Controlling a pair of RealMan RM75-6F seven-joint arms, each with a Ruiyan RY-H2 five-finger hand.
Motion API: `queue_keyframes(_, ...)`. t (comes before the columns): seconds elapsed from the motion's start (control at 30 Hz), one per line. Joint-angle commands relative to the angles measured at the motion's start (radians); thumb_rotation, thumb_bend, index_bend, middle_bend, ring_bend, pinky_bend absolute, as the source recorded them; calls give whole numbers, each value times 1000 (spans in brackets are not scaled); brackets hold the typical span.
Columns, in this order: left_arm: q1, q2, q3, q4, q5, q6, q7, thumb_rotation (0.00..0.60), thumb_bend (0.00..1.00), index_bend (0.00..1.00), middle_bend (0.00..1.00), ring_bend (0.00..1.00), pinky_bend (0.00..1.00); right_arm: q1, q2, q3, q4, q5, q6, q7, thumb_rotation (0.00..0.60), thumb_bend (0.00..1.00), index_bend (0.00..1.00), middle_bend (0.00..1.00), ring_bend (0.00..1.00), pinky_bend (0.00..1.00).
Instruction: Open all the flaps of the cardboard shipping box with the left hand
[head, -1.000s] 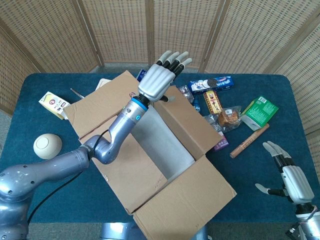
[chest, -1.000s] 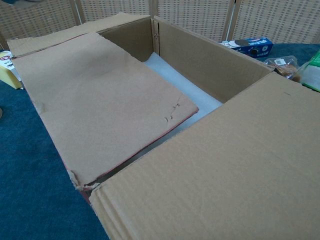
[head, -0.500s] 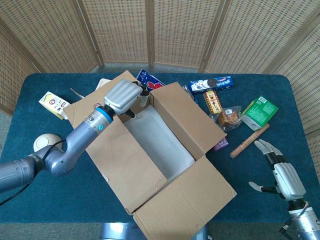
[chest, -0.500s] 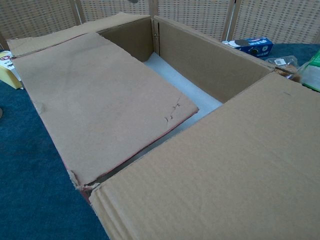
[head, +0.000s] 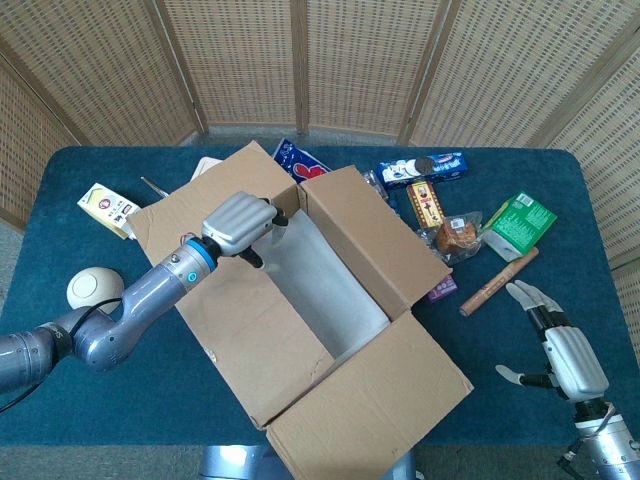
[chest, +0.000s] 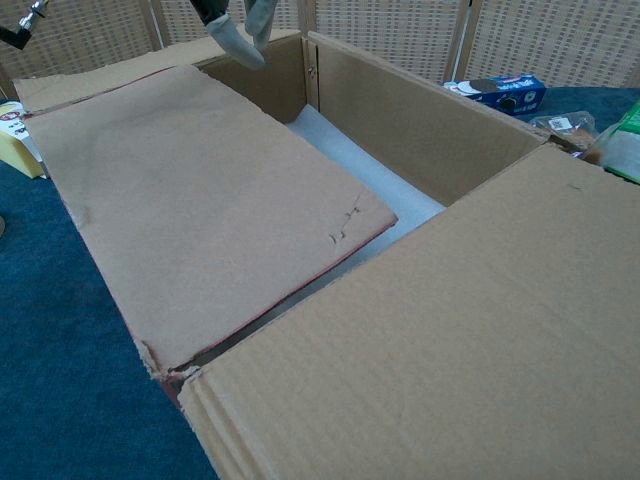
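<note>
The left hand hovers, fingers curled downward and grasping nothing, above the cardboard shipping box; beneath its fingertips the long left flap lies half-lowered over the opening, seemingly the one left to fold back; the other flaps look open; far right, the right hand hovers with fingers spread, empty.

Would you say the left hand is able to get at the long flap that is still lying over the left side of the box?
Probably yes. The left hand hovers at the far end of that flap, its fingers hanging over the flap's inner edge beside the open well of the cardboard box, and nothing lies on the flap.
</note>
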Motion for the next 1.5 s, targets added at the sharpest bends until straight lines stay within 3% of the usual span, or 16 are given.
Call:
queue_keyframes(0.03, -15, 17, 4, -22, -24, -40, -29, 496, 0, 613, 522, 384, 547, 0, 0, -1, 0, 0, 1, -1, 600, 46, 0, 0, 0, 105)
queue_keyframes(0.27, -45, 33, 25, -43, -76, -70, -43, 493, 0, 609, 523, 375, 555, 0, 0, -4, 0, -5, 2, -1, 600, 46, 0, 0, 0, 105)
queue_keyframes(0.57, -93, -15, 72, -22, -154, -40, -13, 486, 0, 630, 529, 367, 508, -2, 0, -9, 2, -14, 8, 5, 600, 39, 0, 0, 0, 105)
queue_keyframes(0.63, -98, -38, 76, -15, -171, 1, -1, 445, 0, 646, 531, 356, 466, -2, -1, -10, 4, -15, 7, 6, 600, 34, 0, 0, 0, 105)
queue_keyframes(0.77, -104, -70, 81, -7, -200, 56, 18, 287, 0, 647, 524, 333, 350, -2, -2, -13, 6, -19, 8, 5, 600, 26, 0, 0, 0, 105)
queue_keyframes(0.83, -108, -76, 83, -8, -214, 64, 23, 254, 0, 650, 522, 326, 314, -3, -2, -13, 7, -20, 9, 5, 600, 22, 0, 0, 0, 105)
queue_keyframes(0.9, -112, -79, 85, -12, -229, 61, 23, 234, 0, 651, 520, 322, 346, -3, -3, -14, 8, -21, 9, 3, 600, 22, 0, 0, 0, 106)
queue_keyframes(1.5, -162, -33, 140, -36, -335, -37, 22, 231, 0, 667, 521, 320, 408, -5, -6, -20, 8, -30, 15, -8, 600, 33, 0, 0, 0, 105)
